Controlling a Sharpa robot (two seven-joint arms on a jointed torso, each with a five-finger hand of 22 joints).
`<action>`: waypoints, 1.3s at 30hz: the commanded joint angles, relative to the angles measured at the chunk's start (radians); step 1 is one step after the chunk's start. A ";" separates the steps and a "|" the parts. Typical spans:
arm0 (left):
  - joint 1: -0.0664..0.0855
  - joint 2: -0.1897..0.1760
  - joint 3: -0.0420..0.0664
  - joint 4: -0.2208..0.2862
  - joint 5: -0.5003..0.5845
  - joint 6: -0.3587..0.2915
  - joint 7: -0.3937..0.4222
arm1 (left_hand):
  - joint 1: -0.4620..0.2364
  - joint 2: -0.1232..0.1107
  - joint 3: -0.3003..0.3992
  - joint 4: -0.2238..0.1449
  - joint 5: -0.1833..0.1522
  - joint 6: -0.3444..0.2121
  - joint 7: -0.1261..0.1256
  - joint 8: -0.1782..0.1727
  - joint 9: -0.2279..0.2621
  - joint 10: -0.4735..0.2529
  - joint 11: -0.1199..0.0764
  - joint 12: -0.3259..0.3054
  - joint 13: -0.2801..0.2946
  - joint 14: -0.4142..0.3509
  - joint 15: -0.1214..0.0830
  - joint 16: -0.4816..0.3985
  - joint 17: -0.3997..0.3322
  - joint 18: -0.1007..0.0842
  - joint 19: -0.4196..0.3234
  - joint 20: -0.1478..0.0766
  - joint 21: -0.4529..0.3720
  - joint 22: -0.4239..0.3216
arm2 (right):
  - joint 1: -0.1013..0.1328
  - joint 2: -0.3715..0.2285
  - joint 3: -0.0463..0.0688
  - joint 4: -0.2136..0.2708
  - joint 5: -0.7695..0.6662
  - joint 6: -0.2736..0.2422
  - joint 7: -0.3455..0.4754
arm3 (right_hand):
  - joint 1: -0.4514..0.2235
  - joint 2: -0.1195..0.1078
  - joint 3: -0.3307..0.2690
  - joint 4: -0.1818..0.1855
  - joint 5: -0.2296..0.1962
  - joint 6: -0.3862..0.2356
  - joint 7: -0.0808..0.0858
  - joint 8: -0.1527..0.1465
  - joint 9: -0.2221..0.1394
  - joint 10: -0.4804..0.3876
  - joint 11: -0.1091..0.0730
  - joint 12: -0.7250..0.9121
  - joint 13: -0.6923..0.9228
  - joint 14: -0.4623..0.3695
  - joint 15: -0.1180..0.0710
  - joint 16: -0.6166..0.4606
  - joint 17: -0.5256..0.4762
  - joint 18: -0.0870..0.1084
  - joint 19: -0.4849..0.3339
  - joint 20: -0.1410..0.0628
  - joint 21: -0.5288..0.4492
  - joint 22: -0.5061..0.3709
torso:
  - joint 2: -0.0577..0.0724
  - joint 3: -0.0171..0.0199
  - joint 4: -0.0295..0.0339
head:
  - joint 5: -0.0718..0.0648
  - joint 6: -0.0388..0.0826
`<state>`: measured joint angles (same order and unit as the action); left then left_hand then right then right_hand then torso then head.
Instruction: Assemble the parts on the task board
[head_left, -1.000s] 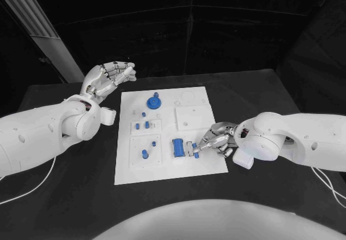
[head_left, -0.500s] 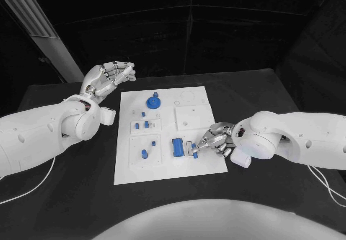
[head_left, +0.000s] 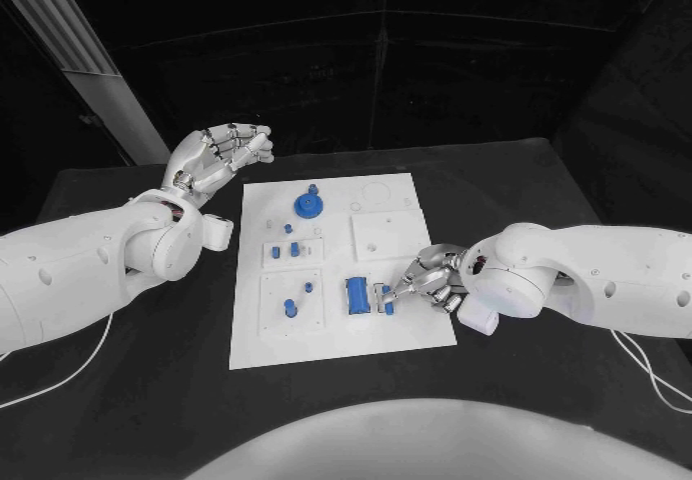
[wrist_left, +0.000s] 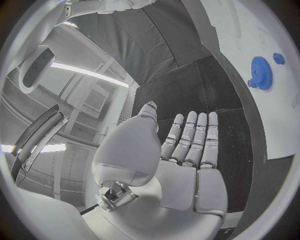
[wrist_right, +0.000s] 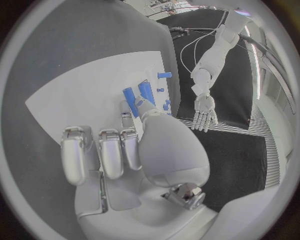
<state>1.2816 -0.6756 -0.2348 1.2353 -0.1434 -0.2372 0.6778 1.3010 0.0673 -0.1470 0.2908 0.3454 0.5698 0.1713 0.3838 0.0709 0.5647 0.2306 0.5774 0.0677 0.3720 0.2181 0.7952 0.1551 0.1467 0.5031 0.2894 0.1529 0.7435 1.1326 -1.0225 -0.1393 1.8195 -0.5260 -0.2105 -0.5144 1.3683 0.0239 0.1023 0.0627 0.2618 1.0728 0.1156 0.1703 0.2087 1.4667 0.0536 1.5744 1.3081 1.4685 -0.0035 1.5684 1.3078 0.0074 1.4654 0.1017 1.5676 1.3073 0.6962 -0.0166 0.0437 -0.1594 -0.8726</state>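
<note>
Fingertips of the right hand (head_left: 428, 281) sit low over the board (head_left: 389, 340), curled around a small blue peg (head_left: 388, 299) just beside the larger blue block (head_left: 355, 293) near the board's right edge; whether the peg is truly pinched or only touched I cannot tell. The left hand (head_left: 216, 153) hovers off the board's far left corner, fingers spread and holding nothing, with the blue gear (head_left: 307, 205) lying on the board near it. Seating this peg well probably calls for keeping it lying flat, lining it up squarely with its slot, and pressing down gently rather than sideways, so the block next to it isn't nudged.
</note>
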 joint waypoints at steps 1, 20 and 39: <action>0.001 0.001 0.001 0.001 0.002 0.010 0.117 | 0.001 0.008 -0.006 0.001 0.006 -0.006 0.099 0.004 -0.001 -0.004 0.002 0.003 -0.001 -0.006 0.002 0.004 -0.001 -0.020 0.002 -0.001 -0.006 -0.001 | 0.001 0.003 0.000 0.000 -0.026 -0.020 -0.008 | -0.014 0.001 -0.001 0.008 -0.015 0.007 0.000 -0.005 -0.003 0.104 -0.002 -0.004 0.263 0.102 0.001 0.002 0.263 -0.007 0.105 0.004 0.003 0.263 | 0.000 0.0002 -0.0003 | 0.001 0.000; 0.001 0.000 0.001 0.002 0.002 0.011 0.117 | 0.001 0.008 -0.006 0.001 0.006 -0.006 0.099 0.004 -0.001 -0.004 0.002 0.003 -0.001 -0.006 0.002 0.004 -0.001 -0.020 0.002 -0.001 -0.006 -0.001 | 0.001 0.022 0.000 -0.004 -0.076 -0.012 -0.018 | -0.030 -0.024 -0.024 0.014 -0.059 0.017 0.000 -0.016 -0.010 0.104 -0.002 -0.004 0.263 0.102 -0.001 0.002 0.263 -0.007 0.105 0.002 0.003 0.263 | 0.000 -0.0004 0.0002 | 0.003 0.000; 0.001 0.001 0.001 0.001 0.002 0.011 0.117 | 0.001 0.008 -0.006 0.001 0.006 -0.006 0.099 0.004 -0.001 -0.004 0.002 0.003 -0.001 -0.006 0.002 0.004 -0.001 -0.020 0.002 -0.001 -0.006 -0.001 | 0.001 0.029 0.000 0.000 -0.131 -0.006 -0.032 | -0.103 -0.069 -0.105 0.077 -0.159 0.043 0.000 -0.022 -0.011 0.104 -0.002 -0.004 0.263 0.102 -0.002 0.002 0.263 -0.007 0.105 0.002 0.003 0.263 | 0.000 -0.0002 -0.0006 | 0.005 0.000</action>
<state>1.2814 -0.6753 -0.2348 1.2358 -0.1434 -0.2359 0.6778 1.3010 0.0673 -0.1470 0.2909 0.3454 0.5698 0.1713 0.3837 0.0709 0.5647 0.2306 0.5774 0.0677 0.3720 0.2181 0.7951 0.1553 0.1468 0.5031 0.2894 0.1529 0.7438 1.1328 -0.9945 -0.1392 1.8152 -0.6357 -0.2243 -0.5437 1.2719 -0.0463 0.0022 0.1386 0.1051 1.1115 0.1154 0.1471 0.1956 1.4667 0.0536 1.5744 1.3080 1.4684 -0.0035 1.5684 1.3078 0.0074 1.4654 0.1017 1.5676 1.3073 0.6962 -0.0166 0.0435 -0.1551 -0.8726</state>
